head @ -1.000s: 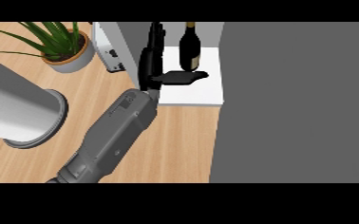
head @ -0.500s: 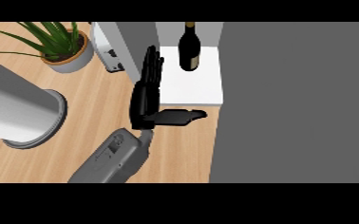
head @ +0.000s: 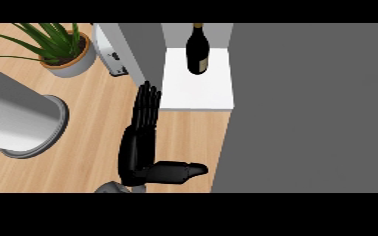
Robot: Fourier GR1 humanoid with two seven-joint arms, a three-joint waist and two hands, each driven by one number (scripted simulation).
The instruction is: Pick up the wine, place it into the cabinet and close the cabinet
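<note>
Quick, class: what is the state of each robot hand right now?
Black left hand: open, fingers straight, holding nothing.
Right hand: not in view.

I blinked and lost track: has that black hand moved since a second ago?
Yes. The left hand has drawn back toward the view's lower edge, away from the white shelf holding the wine bottle.

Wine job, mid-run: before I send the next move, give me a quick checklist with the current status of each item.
1. Wine bottle inside the cabinet, upright on the white shelf: ok.
2. Left hand clear of the bottle, fingers straight: ok.
3. Cabinet door closed: not ok, it stands open right of the shelf.
4. Fingers touching the door: cannot tell; the tips are close to the cabinet's left side wall.
5. Right hand out of the way: cannot tell, not in view.
</note>
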